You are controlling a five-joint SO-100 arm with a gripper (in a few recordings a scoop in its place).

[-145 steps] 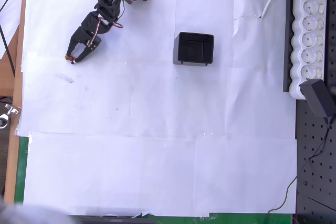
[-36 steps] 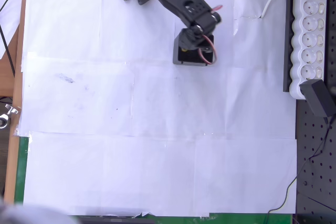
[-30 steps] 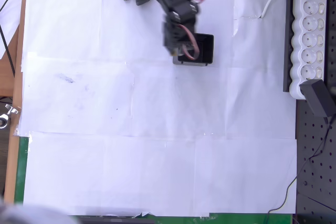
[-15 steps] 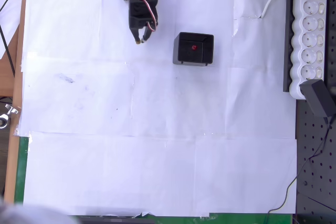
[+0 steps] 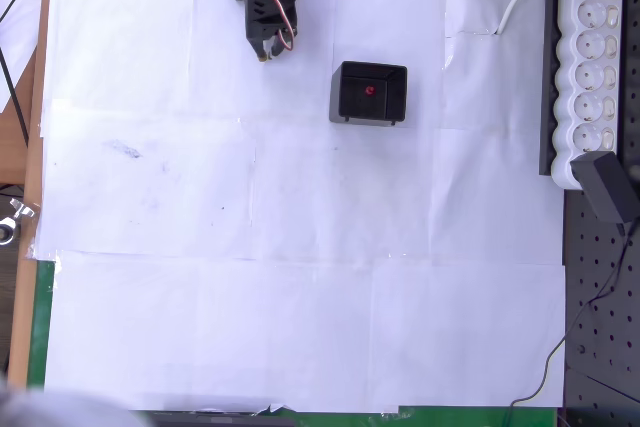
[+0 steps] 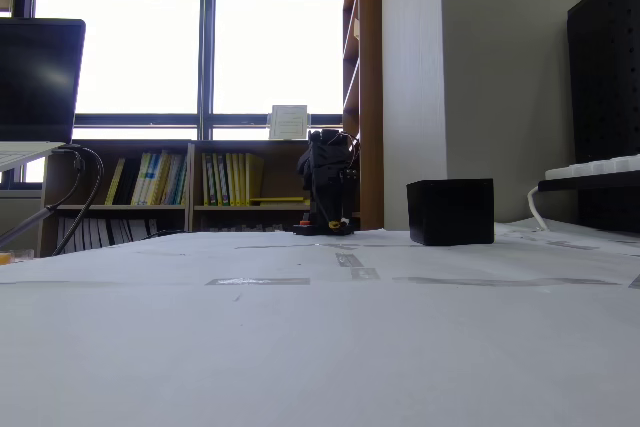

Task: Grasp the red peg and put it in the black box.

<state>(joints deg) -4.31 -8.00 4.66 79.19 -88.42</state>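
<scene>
While gripper (image 5: 266, 50) idles apart, red peg (image 5: 370, 90) inside black box (image 5: 345, 107).

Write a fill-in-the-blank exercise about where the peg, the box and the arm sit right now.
1. The tiny dark-red peg lies ____ the small square black plastic box.
2. In the overhead view, the end effector is to the ____ of that box.
3. The box stands on sheets of ____ paper.
4. The white power strip lies along the overhead view's ____ edge.

Missing words: inside; left; white; right
</scene>
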